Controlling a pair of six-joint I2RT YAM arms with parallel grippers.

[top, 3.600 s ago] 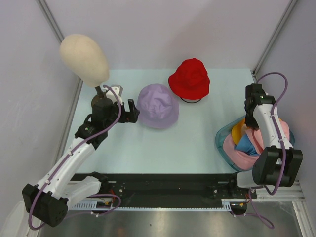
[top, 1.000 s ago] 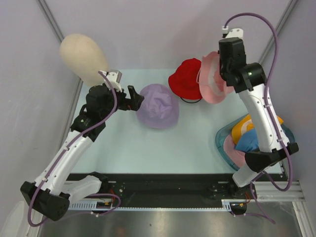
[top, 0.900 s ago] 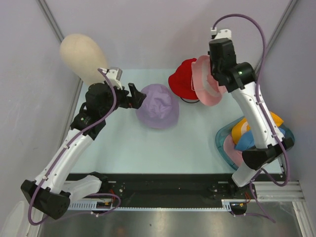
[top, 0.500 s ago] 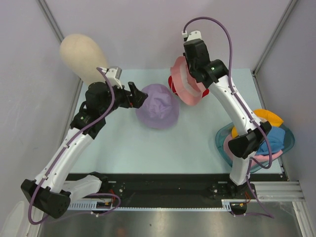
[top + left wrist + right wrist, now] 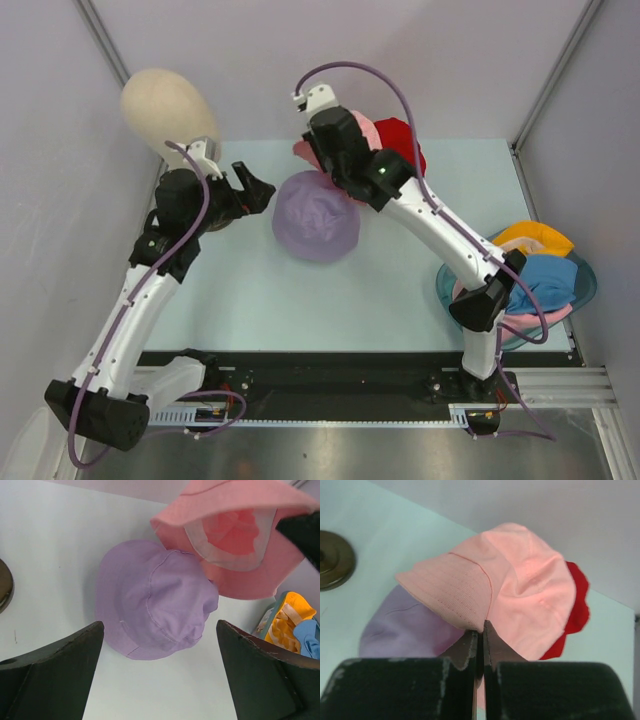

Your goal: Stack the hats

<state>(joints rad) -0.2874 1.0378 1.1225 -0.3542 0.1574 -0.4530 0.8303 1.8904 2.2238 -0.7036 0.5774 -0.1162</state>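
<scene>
Our right claw (image 5: 480,630) is pinched shut on the brim of a soft pink fabric bucket hat (image 5: 520,592). The hat hangs out ahead of the claw's tips, its hollow side turned toward the left arm's camera. Below this claw lies a lilac fabric bucket hat (image 5: 315,215), crown up on the pale teal surface (image 5: 250,300). The pink hat overlaps the lilac hat's far edge in our views, though we cannot tell whether the two touch. Beyond the right claw, behind the pink hat, a red fabric bucket hat (image 5: 405,140) shows on the surface.

Our left claw (image 5: 255,190) stands wide open and holds nothing. Its dark fingers (image 5: 55,675) are spread to either side of the lilac hat, which sits just ahead of the tips and apart from them. Behind the left claw stands a beige egg-shaped mannequin head (image 5: 168,118) on a brown round base (image 5: 335,560).

Well away from both claws, beside the right arm's base, a translucent teal plastic tray (image 5: 588,285) holds an orange fabric hat (image 5: 535,238) and a blue fabric hat (image 5: 548,272).
</scene>
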